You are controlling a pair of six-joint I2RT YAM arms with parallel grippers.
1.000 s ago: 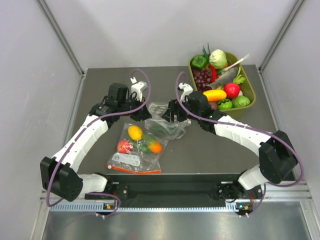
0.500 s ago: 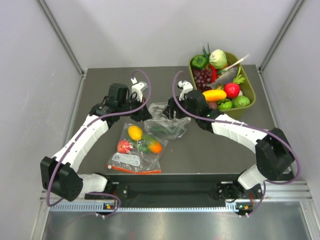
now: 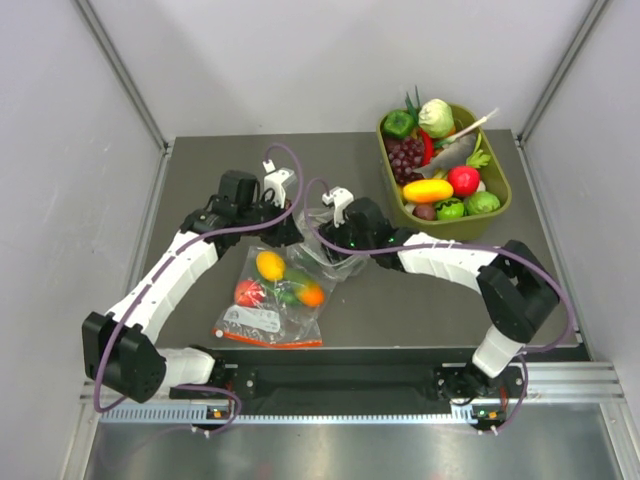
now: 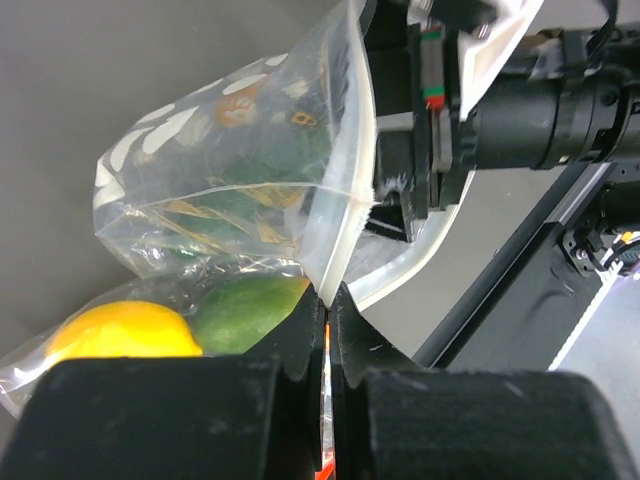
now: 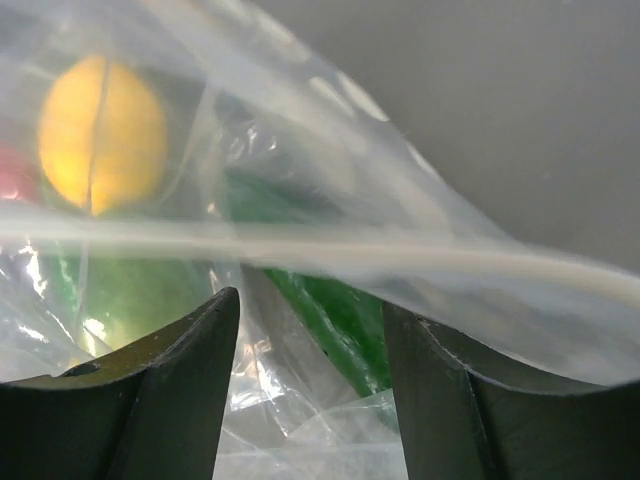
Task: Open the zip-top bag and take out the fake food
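The zip-top bag (image 3: 316, 217), clear with white dots, lies at mid-table between both grippers. My left gripper (image 3: 289, 231) is shut on the bag's zip rim (image 4: 340, 235) at its corner and holds that edge up. A dark green cucumber-like piece (image 4: 235, 195) lies inside the bag. My right gripper (image 3: 333, 241) is open at the bag's other side. In the right wrist view the zip rim (image 5: 330, 256) runs across just beyond its fingertips (image 5: 190, 345), with the green piece (image 5: 345, 315) between them behind plastic. The mango-like fruit does not show inside this bag.
A plain clear bag with a red-orange zip strip (image 3: 268, 312) lies in front of the left gripper and holds small round yellow, red, orange and green fruits. A green tray (image 3: 503, 203) of toy produce, including a yellow-orange fruit (image 3: 428, 190), stands at the back right.
My right gripper has moved left and closed in on the dotted bag, its arm stretching further across. The left gripper has kept its hold in the same place.
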